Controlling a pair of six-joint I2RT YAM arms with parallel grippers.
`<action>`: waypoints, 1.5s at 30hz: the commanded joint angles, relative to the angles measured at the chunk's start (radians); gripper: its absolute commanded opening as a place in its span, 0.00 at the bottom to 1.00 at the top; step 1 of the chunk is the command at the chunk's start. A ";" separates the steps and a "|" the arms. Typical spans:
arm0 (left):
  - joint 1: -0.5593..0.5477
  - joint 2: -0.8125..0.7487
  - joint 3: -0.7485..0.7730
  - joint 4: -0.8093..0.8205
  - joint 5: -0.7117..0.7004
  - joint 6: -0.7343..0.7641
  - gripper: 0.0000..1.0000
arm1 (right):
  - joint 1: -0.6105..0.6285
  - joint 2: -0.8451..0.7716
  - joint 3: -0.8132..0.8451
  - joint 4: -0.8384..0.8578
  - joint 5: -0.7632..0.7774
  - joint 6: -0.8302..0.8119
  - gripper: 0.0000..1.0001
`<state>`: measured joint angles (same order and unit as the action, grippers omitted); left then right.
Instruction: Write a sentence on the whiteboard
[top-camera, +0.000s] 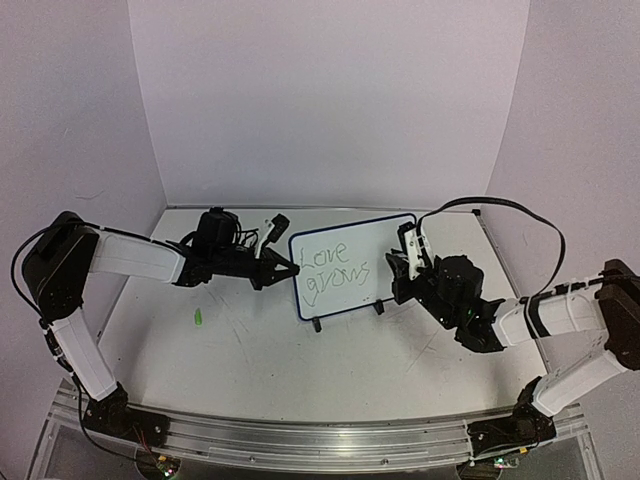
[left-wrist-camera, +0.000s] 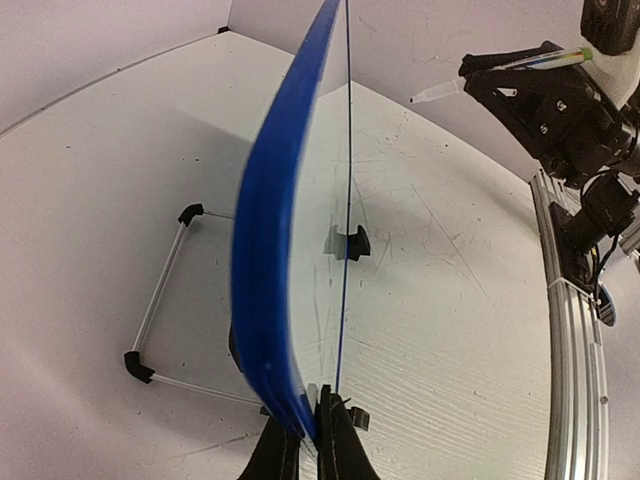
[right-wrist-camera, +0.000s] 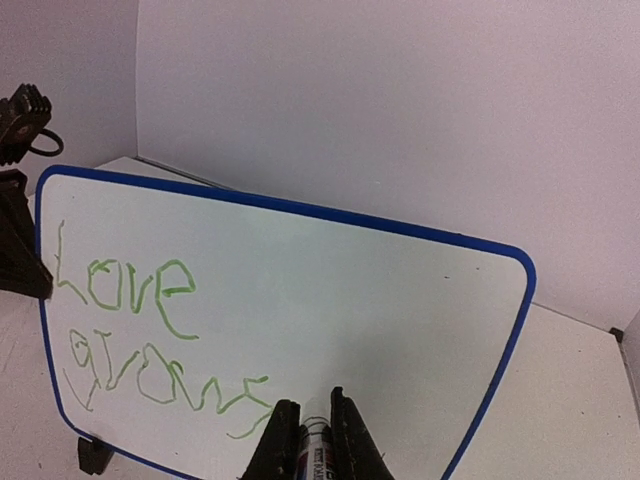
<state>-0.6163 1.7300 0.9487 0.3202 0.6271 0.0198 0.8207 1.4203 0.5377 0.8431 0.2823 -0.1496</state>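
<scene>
Low in the right wrist view, the right tool (right-wrist-camera: 316, 425) is clamped shut on a marker (right-wrist-camera: 314, 448), its tip short of the whiteboard (top-camera: 350, 245), which stands mid-frame on the worktop (top-camera: 250, 350) in the top view. The left tool (left-wrist-camera: 312, 425) pinches the board's left rim, likely steadying it against pen pressure. The sentence (top-camera: 335, 272) reads only "Love grows"; nothing blocks it; a small green piece (top-camera: 198, 317) lies lower left

Top view: high, behind arm bases, looking down and forward across whole surface (top-camera: 250, 345) to back wall (top-camera: 330, 100). Left wrist view: very near, edge-on along whiteboard (left-wrist-camera: 270, 250) rim, right arm (left-wrist-camera: 590, 190) beyond. Right wrist view: near, low, facing whiteboard front, green writing (right-wrist-camera: 130, 330) legible. Whiteboard appears in all three views.
</scene>
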 joint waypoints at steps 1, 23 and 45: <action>0.016 0.054 0.090 -0.206 -0.135 0.200 0.00 | 0.000 0.007 0.019 0.043 -0.108 -0.027 0.00; 0.041 0.117 0.203 -0.412 -0.189 0.312 0.00 | -0.038 0.044 0.040 0.010 -0.130 -0.018 0.00; 0.041 0.118 0.217 -0.414 -0.188 0.291 0.00 | -0.069 0.089 0.033 0.050 -0.107 0.010 0.00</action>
<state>-0.6079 1.7931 1.1595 0.0166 0.6319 0.2314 0.7551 1.4922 0.5476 0.8376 0.1451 -0.1555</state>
